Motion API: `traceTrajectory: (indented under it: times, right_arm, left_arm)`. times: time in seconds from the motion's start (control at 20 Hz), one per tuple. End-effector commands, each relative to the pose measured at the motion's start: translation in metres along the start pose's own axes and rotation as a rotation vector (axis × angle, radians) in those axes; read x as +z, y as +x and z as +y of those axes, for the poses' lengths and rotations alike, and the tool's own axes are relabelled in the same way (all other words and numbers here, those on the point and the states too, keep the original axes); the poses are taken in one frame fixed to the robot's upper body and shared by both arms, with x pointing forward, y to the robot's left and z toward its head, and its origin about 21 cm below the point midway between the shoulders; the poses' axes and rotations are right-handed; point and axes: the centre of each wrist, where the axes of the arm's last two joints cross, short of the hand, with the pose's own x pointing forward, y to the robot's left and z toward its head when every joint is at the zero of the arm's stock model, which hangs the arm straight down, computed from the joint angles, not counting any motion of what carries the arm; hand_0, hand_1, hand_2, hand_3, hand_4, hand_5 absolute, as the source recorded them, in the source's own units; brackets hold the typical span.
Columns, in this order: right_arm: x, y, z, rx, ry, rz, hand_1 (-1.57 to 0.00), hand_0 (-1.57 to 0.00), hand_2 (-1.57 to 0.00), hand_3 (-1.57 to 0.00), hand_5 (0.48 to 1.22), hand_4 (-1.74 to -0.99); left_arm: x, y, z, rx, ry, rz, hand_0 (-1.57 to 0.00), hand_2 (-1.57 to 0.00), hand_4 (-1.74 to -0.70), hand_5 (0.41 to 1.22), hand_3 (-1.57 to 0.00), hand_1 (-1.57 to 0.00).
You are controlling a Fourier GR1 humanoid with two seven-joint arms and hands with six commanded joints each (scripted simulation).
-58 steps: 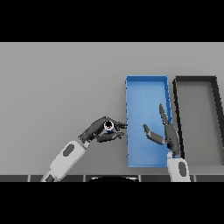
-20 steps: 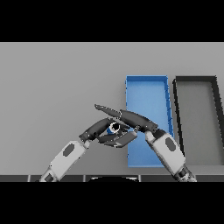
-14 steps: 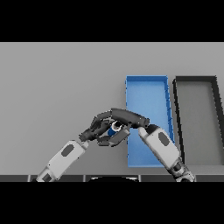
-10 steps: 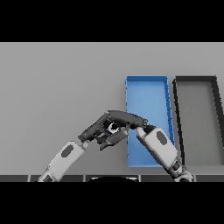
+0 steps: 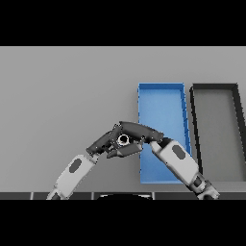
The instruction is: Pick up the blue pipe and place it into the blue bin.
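Two dark hands meet over the flat grey desk point(image 5: 62, 91), just left of the open rectangular blue bin point(image 5: 161, 103). The left hand point(image 5: 106, 140) comes in from the lower left on its white and grey arm, and its fingers point(image 5: 126, 151) are curled under and around the small blue pipe point(image 5: 123, 140), which shows only as a pale round end with a dark hole between the two hands. The right hand point(image 5: 139, 130) reaches across from the lower right, its forearm lying over the near part of the bin; its fingers are bent around the pipe, leaving its top end uncovered. Whether the right hand's thumb touches the pipe cannot be told, since the hands overlap there. The pipe sits outside the bin, close beside its left wall near the lower half. To the right of the blue bin, just beside it, stands a long black rectangular bin point(image 5: 236, 125) with a grey floor.
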Motion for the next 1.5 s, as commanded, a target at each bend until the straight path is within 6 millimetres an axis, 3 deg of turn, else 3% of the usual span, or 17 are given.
traceTrajectory:
  times: [0.0,0.1,0.2,0.4,0.5,0.65,1.0,1.05,1.15,1.3,1.45]
  right_arm:
    - [-0.001,0.002,-0.001,-0.025,-0.007,-0.001,-1.54,-1.54,-1.54,-1.53,1.179,-1.483]
    - [-0.002,-0.003,0.005,-0.027,0.000,0.037,-1.55,-1.55,-1.55,-1.54,1.194,-1.488]
    - [-0.002,0.001,0.001,-0.008,0.002,0.042,-1.56,-1.56,-1.56,-1.55,1.204,-1.491]
    - [-0.001,0.001,0.005,-0.008,0.009,0.031,-1.57,-1.57,-1.57,-1.56,1.214,-1.495]
    - [-0.004,0.003,0.008,0.008,0.013,0.044,-1.57,-1.57,-1.57,-1.57,1.216,-1.496]
    - [-0.003,0.003,0.005,0.021,0.007,0.058,-1.57,-1.57,-1.57,-1.57,1.219,-1.493]
    - [-0.002,0.008,0.000,-0.050,-0.025,0.037,-1.57,-1.57,-1.57,-1.57,1.221,-1.490]
    - [-0.004,0.015,-0.002,-0.089,-0.026,0.030,-1.57,-1.57,-1.57,-1.57,1.221,-1.491]
    - [-0.005,0.029,-0.012,-0.130,-0.030,0.034,-1.57,-1.57,-1.57,-1.57,1.221,-1.581]
    - [-0.003,0.053,-0.025,-0.203,-0.046,0.035,-1.57,-1.57,-1.57,-1.57,1.221,-1.659]
    - [-0.008,0.096,-0.047,-0.253,-0.087,-0.054,-1.57,-1.57,-1.57,-1.57,1.154,-1.699]
  left_arm:
    - [0.000,0.003,0.003,-0.049,-0.013,-0.009,-1.16,-0.98,-1.54,1.221,-1.07,-1.08]
    - [0.002,-0.001,0.005,-0.132,-0.080,0.035,-0.74,-0.62,-1.31,1.221,-0.68,-0.69]
    - [0.003,0.002,0.011,-0.179,-0.103,0.033,-0.47,-0.40,-1.14,1.187,-0.44,-0.44]
    - [0.005,-0.003,0.009,-0.194,-0.088,0.048,-0.19,-0.16,-0.97,0.849,-0.18,-0.18]
    - [0.004,-0.003,0.010,-0.206,-0.077,0.064,-0.12,-0.10,-0.91,0.735,-0.11,-0.12]
    - [0.006,-0.003,0.011,-0.194,-0.074,0.063,-0.06,-0.05,-0.89,0.638,-0.06,-0.06]
    - [0.006,-0.008,0.011,-0.161,-0.046,0.134,-0.01,-0.01,-0.90,0.555,-0.01,-0.01]
    - [0.006,-0.009,0.010,-0.155,-0.049,0.141,-0.01,-0.01,-0.90,0.548,-0.01,-0.01]
    - [0.007,-0.007,0.008,-0.148,-0.059,0.146,-0.01,0.00,-0.91,0.534,-0.01,-0.01]
    - [0.005,-0.007,0.008,-0.146,-0.057,0.153,0.00,0.00,-0.92,0.507,0.00,0.00]
    - [0.006,-0.004,0.005,-0.136,-0.070,0.150,0.00,0.00,-0.92,0.503,0.00,0.00]
